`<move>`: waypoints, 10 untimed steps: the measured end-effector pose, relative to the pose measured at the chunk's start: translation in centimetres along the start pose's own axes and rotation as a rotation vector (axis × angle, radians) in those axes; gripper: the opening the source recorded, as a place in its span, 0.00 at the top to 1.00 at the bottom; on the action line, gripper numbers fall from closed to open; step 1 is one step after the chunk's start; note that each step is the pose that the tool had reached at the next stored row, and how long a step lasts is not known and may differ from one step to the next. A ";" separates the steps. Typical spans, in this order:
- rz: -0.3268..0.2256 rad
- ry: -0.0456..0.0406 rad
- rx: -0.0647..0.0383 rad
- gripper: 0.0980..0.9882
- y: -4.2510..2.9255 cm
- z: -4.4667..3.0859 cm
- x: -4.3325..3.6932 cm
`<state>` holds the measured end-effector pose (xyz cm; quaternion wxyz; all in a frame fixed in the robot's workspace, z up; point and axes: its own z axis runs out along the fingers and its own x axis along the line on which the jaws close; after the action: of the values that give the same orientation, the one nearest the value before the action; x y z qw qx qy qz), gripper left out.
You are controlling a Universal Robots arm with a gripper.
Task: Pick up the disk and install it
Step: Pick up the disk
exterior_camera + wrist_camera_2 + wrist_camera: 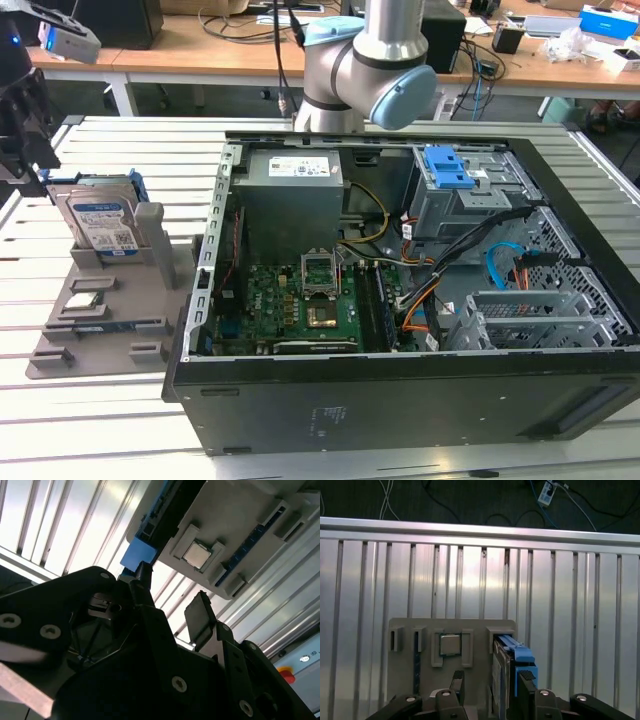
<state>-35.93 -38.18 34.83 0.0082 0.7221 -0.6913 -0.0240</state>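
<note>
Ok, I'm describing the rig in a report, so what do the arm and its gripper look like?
The arm is built of silver-grey metal tubes with rounded joints, closed by light blue caps. The gripper is matte black and blocky, studded with round silver screws. Its two fingers are black too, with flat rectangular tips.

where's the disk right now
The disk stands upright in the grey holder on the exterior view's left, outside the computer case; in the first wrist view it sits edge-on beside the processor chip.
</note>
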 end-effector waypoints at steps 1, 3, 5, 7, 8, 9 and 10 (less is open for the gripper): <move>0.000 0.0001 0.000 0.50 -0.31 0.21 -0.55; 0.000 0.0001 0.000 0.50 -0.69 0.58 -1.20; 0.000 0.0003 0.000 0.50 -0.94 1.11 -1.55; 0.000 0.0003 0.000 0.50 -1.16 1.56 -1.83; 0.000 0.0003 0.000 0.50 -1.30 1.79 -2.02; 0.000 0.0002 0.000 0.50 -1.37 2.01 -2.07; 0.000 0.0004 0.000 0.50 -1.44 2.34 -2.10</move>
<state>-34.69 -35.97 32.48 0.0084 0.7222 -0.6913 -0.0239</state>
